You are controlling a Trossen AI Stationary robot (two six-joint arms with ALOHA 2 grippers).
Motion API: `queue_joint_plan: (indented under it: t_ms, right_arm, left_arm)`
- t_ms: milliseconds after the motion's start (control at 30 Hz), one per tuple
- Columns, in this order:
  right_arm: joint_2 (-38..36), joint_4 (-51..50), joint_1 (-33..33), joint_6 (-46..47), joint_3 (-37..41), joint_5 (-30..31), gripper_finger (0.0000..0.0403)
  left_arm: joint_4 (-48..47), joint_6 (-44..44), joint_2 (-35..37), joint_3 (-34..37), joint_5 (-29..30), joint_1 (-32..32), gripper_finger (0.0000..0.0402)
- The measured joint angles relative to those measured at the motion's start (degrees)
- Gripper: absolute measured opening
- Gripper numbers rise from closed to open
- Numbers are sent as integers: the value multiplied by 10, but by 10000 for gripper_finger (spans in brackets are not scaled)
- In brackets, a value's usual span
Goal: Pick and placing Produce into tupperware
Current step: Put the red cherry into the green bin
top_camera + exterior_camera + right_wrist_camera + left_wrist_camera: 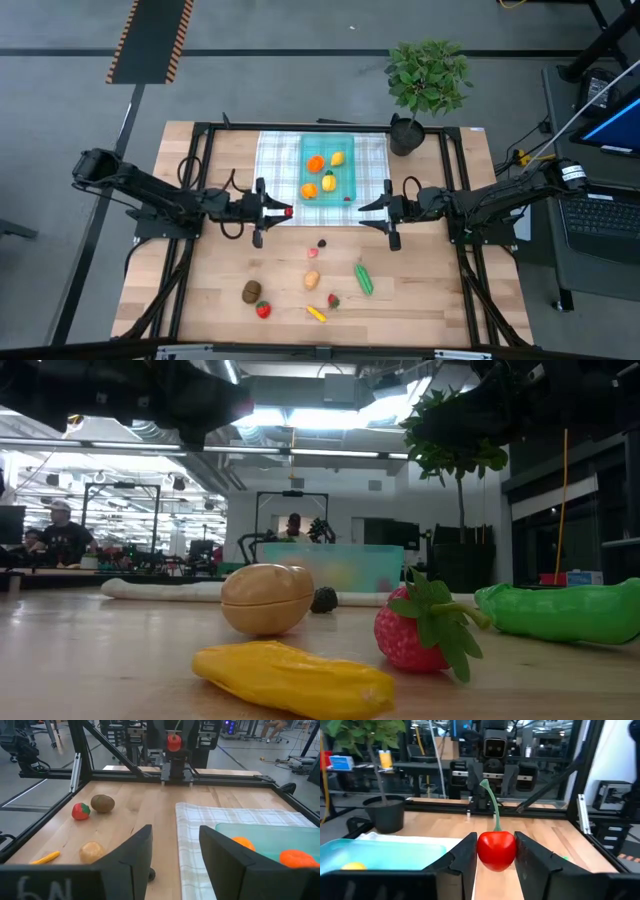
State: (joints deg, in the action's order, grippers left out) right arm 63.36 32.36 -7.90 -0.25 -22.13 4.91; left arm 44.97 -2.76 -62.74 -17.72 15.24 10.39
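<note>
The teal tupperware (pixel 345 150) sits on a checked cloth (pixel 272 165) at the table's far middle, with two oranges (pixel 315 163), a lemon, a yellow piece with a green top and a small red piece inside. My left gripper (pixel 288 211) is shut on a red cherry (pixel 496 850) just off the cloth's near left corner. Facing it, my right gripper (pixel 366 213) stands open and empty by the cloth's near right corner. A potato (pixel 312 279), cucumber (pixel 363 278), kiwi (pixel 251 291), two strawberries (pixel 263 310), a yellow piece (pixel 316 314) and a dark berry (pixel 322 241) lie on the near half of the table. My left gripper pinches the cherry's round red body (pixel 482 851) between its two fingers (pixel 465 857), one on either side. The fingers lie level and come from the table's left. The cherry hangs clear above the table, its green stem (pixel 491 805) pointing up.
A potted plant (pixel 428 80) stands at the table's far right corner. A black frame (pixel 200 128) runs around the work area. The wood between the two grippers and the loose produce is bare. People show in the room beyond the table in the low view.
</note>
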Motion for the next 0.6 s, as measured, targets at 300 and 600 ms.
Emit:
queue_joint_plan:
  t_ms: [300, 600]
  right_arm:
    - [0, 0, 0, 1, 0, 0, 165]
    - [0, 0, 0, 1, 0, 0, 165]
  left_arm:
    - [3, -4, -30, 0, 168, -9, 102]
    - [56, -30, -109, 0, 181, -61, 94]
